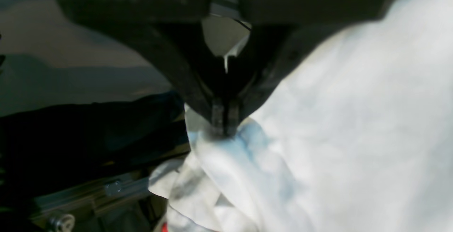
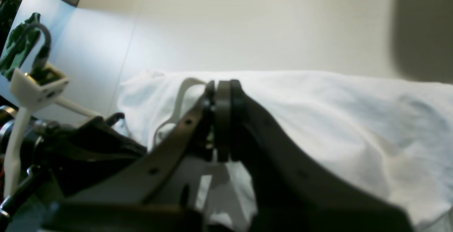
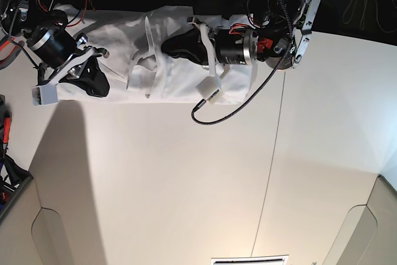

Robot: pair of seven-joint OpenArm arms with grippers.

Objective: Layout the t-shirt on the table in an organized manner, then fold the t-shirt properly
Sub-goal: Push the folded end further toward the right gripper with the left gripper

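My left claw [image 1: 223,130] pinched tight on soft wrinkly white t-shirt [image 1: 347,126]. My right claw [image 2: 223,87] closed, jaws together above cloth; hold unclear. Shirt bunched in long strip along far edge of wide white surface [image 3: 186,178], between both arms.

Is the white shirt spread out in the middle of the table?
No, the t-shirt lies bunched along the far edge of the table.

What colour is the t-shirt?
The t-shirt is plain white, with no print; the base view shows it best.
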